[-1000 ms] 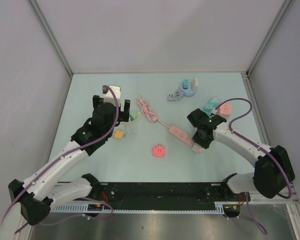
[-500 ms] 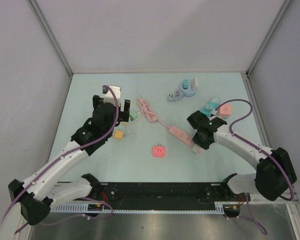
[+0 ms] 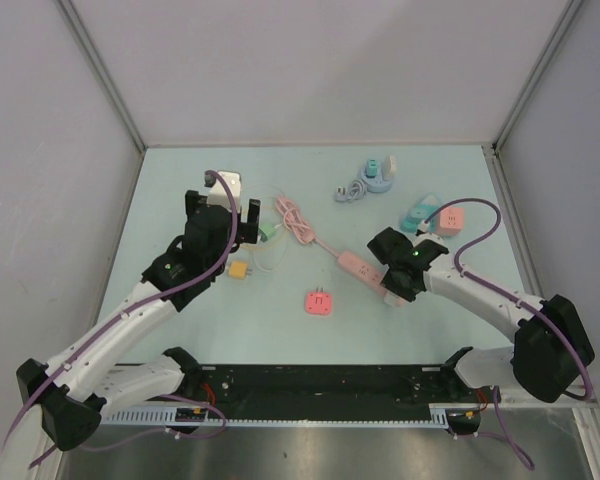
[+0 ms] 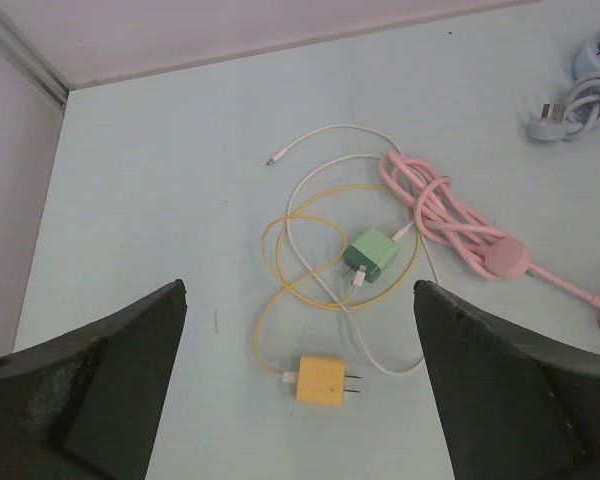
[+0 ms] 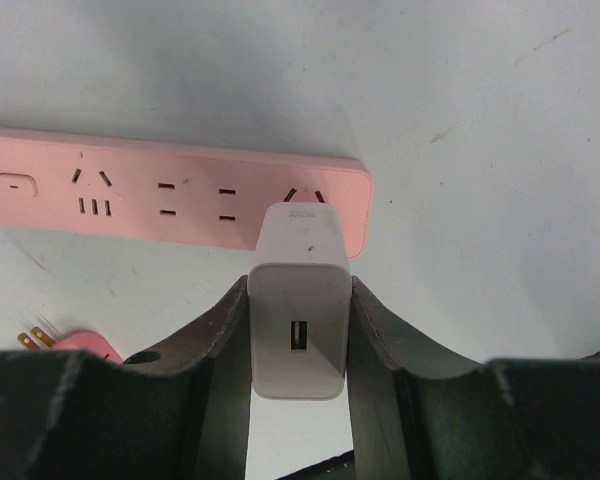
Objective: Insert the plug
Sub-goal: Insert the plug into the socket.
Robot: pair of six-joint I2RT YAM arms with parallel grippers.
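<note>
Both right jaws pinching white charger [image 5: 300,300], centred — tip over pink strip [image 5: 160,200]

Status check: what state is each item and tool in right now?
right tool, shut on white charger.
left tool, open, empty.
pink power strip, lying flat, most sockets empty.
white charger, at pink power strip's end socket, seating unclear.
yellow charger, loose, unplugged.
green charger, loose, unplugged.

I read the strip [image 5: 170,205] as pink with dark slots, and the charger [image 5: 300,310] as plain white, against black fingers [image 5: 220,350]. The table [image 4: 130,200] is pale mint. On it are a yellow plug [image 4: 320,380], a green plug [image 4: 372,255], a pink cord [image 4: 445,215] and a pink square adapter [image 3: 320,301]. The left arm [image 3: 130,320] is white with black joints.
</note>
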